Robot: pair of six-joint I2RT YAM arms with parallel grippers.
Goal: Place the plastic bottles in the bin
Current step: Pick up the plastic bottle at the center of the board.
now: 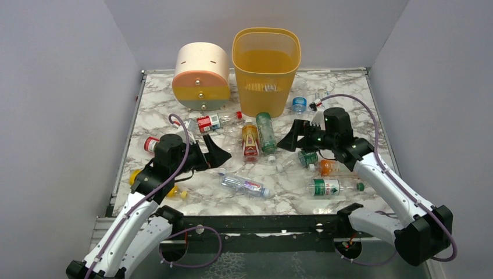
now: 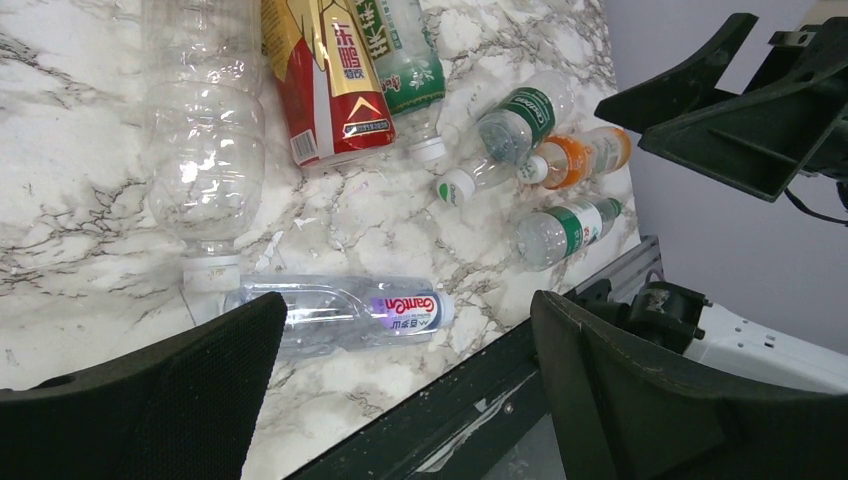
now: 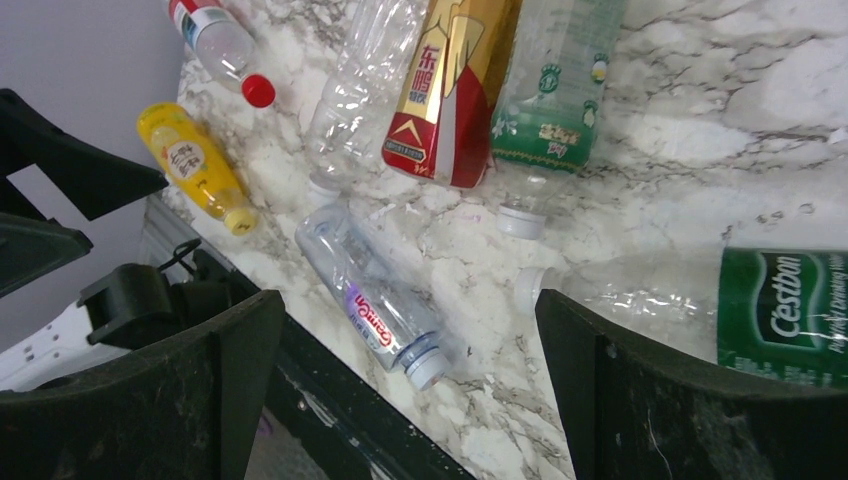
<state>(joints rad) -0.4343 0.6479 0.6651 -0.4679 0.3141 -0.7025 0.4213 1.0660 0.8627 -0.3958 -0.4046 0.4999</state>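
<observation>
The task is judged barely begun. The plastic bottles (image 1: 250,141) are seen lying loose on the marble table (image 1: 349,93), scattered from nine o'clock through the centre to four o'clock. The bin (image 1: 250,102) stands at twelve o'clock, and whether anything lies inside it cannot be told. The left gripper (image 1: 212,152), at nine o'clock, is spread wide and empty. The right gripper (image 1: 299,136), at three o'clock, is likewise held wide with nothing gripped.

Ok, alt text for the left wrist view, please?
The open left tool frames a marble tabletop strewn with plastic bottles lying flat: a clear Ganten bottle nearest, a red-and-gold bottle beyond, a green-labelled bottle and an orange bottle rightward. The right tool shows at upper right.
</observation>
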